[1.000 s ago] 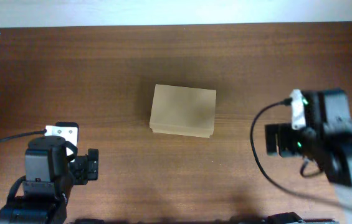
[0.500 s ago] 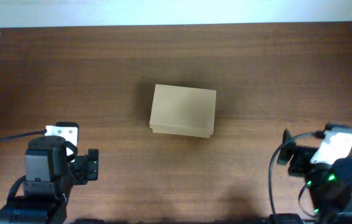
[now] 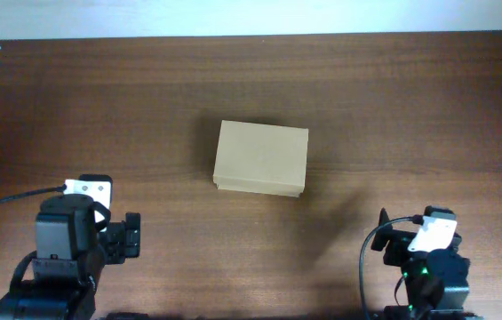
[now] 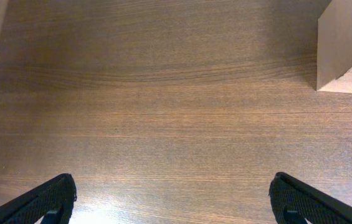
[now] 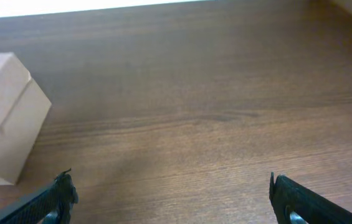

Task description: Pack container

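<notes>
The container (image 3: 260, 157) is a plain tan cardboard box with its lid shut, in the middle of the wooden table. Its corner shows at the top right of the left wrist view (image 4: 344, 43) and at the left edge of the right wrist view (image 5: 4, 115). My left gripper (image 4: 172, 199) is open and empty, over bare table near the front left, well short of the box. My right gripper (image 5: 172, 199) is open and empty, over bare table near the front right, apart from the box.
The left arm (image 3: 68, 253) sits at the front left edge of the table and the right arm (image 3: 428, 271) at the front right edge, each with a black cable. The table's far edge (image 3: 251, 36) meets a pale wall.
The right arm has pulled back from beside the box's right side toward the front right edge of the table. The left arm and the box have not moved.
</notes>
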You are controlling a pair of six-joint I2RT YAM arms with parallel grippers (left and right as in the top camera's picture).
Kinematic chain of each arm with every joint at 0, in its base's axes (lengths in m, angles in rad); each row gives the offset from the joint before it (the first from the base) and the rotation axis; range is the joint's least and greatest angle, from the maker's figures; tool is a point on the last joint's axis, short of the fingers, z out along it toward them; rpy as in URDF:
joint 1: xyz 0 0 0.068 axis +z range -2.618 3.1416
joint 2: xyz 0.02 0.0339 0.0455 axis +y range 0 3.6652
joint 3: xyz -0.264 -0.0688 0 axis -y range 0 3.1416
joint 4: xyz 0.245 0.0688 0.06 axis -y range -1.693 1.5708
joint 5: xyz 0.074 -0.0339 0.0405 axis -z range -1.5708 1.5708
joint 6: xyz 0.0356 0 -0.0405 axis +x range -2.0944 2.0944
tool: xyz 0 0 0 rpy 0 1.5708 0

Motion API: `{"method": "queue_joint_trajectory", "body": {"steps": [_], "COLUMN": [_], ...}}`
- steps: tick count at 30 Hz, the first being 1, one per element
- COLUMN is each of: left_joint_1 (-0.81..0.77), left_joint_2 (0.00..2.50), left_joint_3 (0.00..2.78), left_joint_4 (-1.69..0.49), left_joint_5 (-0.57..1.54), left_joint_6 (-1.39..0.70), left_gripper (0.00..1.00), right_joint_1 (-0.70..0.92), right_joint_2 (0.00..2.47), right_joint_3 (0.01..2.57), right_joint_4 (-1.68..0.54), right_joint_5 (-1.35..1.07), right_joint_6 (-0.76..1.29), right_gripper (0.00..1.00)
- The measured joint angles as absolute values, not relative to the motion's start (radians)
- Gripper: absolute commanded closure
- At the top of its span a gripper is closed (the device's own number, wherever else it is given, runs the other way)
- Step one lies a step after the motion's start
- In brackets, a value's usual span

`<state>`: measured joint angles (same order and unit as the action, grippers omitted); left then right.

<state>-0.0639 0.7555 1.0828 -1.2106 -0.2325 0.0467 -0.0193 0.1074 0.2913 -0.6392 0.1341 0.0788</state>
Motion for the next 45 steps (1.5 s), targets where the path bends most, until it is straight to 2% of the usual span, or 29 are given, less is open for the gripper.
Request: {"method": "queue_joint_trajectory", "body": {"steps": [12, 45], "left_joint_1": [-0.064, -0.064], "left_joint_2": [0.756, 0.746], "left_joint_3": [1.083, 1.083], "left_joint_4": [-1.211, -1.211], "left_joint_5": [-0.233, -0.233], "left_joint_6": [0.047, 0.047], "left_gripper": [0.01, 0.01], "right_joint_1": [-0.019, -0.019], "right_joint_2": [0.088, 0.088], "right_joint_3": [0.17, 0.166], "right_joint_4": [-0.615, -0.613], "right_joint_5": [0.134, 0.134], "right_joint_6": [0.078, 0.079], "right_gripper": [0.01, 0.01]}}
